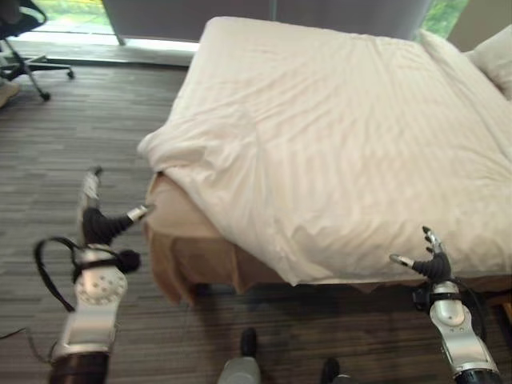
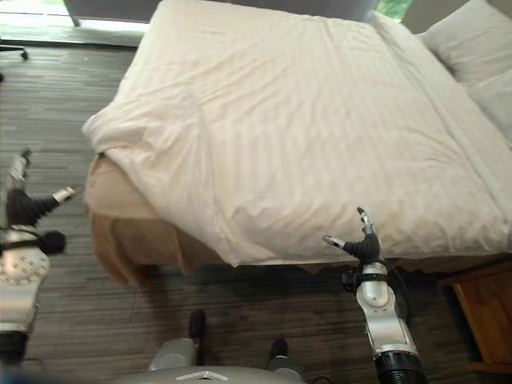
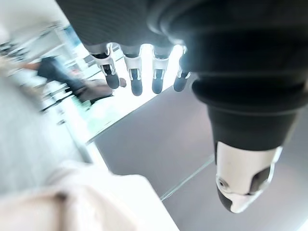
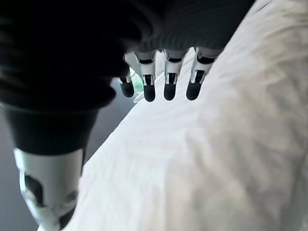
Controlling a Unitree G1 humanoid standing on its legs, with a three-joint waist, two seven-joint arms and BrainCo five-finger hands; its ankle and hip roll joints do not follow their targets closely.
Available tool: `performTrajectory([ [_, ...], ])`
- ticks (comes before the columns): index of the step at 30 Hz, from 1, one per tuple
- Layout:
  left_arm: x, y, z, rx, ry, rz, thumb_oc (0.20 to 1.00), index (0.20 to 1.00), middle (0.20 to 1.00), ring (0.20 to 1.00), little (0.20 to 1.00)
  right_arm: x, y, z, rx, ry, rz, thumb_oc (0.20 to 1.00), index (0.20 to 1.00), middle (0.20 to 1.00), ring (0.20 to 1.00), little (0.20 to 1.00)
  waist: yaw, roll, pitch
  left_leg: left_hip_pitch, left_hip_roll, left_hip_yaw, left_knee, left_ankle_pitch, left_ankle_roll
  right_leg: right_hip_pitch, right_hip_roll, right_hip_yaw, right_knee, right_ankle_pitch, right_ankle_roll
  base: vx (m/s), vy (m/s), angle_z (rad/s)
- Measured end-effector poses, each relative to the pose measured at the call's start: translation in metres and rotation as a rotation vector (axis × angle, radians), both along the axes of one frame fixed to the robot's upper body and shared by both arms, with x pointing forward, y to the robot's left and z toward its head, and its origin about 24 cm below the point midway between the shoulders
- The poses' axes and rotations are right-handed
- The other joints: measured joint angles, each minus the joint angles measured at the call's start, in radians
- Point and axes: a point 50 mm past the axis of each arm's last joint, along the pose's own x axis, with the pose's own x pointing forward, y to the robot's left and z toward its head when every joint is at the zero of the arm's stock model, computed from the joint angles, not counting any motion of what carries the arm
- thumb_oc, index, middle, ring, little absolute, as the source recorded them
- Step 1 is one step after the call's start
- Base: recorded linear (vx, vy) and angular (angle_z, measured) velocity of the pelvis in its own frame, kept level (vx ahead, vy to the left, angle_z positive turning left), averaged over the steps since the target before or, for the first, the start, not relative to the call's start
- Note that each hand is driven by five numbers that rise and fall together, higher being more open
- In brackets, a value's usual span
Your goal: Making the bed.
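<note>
A white striped duvet (image 1: 336, 136) lies spread over the bed, its near left corner (image 1: 160, 148) bunched and hanging over the tan mattress base (image 1: 180, 240). Part of the base shows bare at that corner. My left hand (image 1: 98, 220) hovers open over the floor just left of the bed's corner, holding nothing. My right hand (image 1: 433, 260) stands open at the duvet's near edge, fingers straight and empty. In the right wrist view the duvet (image 4: 226, 159) lies close past the fingers (image 4: 168, 82). The left wrist view has straight fingers (image 3: 137, 77) above the duvet corner (image 3: 96, 202).
White pillows (image 2: 472, 44) lie at the bed's far right. A wooden nightstand (image 2: 486, 308) stands at the lower right. An office chair (image 1: 24, 40) is at the far left by the window. Dark plank floor (image 1: 80, 128) runs along the bed's left side.
</note>
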Motion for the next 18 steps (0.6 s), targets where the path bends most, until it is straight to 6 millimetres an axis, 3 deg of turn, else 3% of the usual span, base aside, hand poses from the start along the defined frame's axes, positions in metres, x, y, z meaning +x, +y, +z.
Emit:
performTrajectory([
  [3, 0.008, 0.009, 0.026, 0.153, -0.012, 0.066, 1.000, 1.000, 1.000, 1.000, 1.000, -0.002, -0.002, -0.005, -0.021, 0.038, 0.025, 1.000, 1.000, 1.000, 1.000, 1.000, -0.041, 0.019, -0.012, 0.021, 0.015, 0.026, -0.004, -0.010, -0.015, 0.013, 0.021, 0.017, -0.022, 0.003, -0.003, 0.11, 0.106, -0.33],
  [5, 0.019, 0.021, 0.055, 0.302, -0.003, 0.162, 1.000, 1.000, 1.000, 1.000, 1.000, -0.007, -0.006, -0.010, -0.034, 0.075, 0.032, 1.000, 1.000, 1.000, 1.000, 1.000, -0.069, 0.028, -0.020, 0.020, 0.028, 0.034, -0.004, -0.012, -0.024, 0.005, 0.032, 0.019, -0.022, 0.002, -0.003, 0.07, 0.087, -0.25],
  [8, 0.029, 0.036, 0.086, 0.475, 0.036, 0.315, 1.000, 1.000, 1.000, 1.000, 1.000, -0.012, -0.008, -0.014, -0.044, 0.099, 0.046, 1.000, 1.000, 1.000, 1.000, 1.000, -0.105, 0.024, -0.025, 0.010, 0.037, 0.057, -0.004, -0.011, -0.029, -0.022, 0.039, 0.029, -0.023, 0.001, -0.003, 0.07, 0.061, -0.24],
  [13, 0.049, 0.035, 0.106, 0.719, 0.160, 0.416, 1.000, 1.000, 1.000, 1.000, 1.000, -0.024, -0.008, -0.023, -0.044, 0.136, 0.056, 1.000, 1.000, 1.000, 1.000, 1.000, -0.147, 0.005, -0.049, -0.040, 0.046, 0.078, 0.002, -0.003, -0.036, -0.087, 0.049, 0.048, -0.022, 0.019, -0.027, 0.02, 0.055, -0.16],
  [18, 0.066, 0.030, 0.131, 0.814, 0.189, 0.476, 1.000, 1.000, 1.000, 1.000, 1.000, -0.027, 0.003, -0.029, -0.032, 0.146, 0.096, 1.000, 1.000, 1.000, 1.000, 1.000, -0.181, -0.043, -0.058, -0.104, 0.063, 0.083, 0.003, 0.013, -0.039, -0.159, 0.069, 0.062, -0.022, 0.043, -0.038, -0.05, 0.035, -0.09],
])
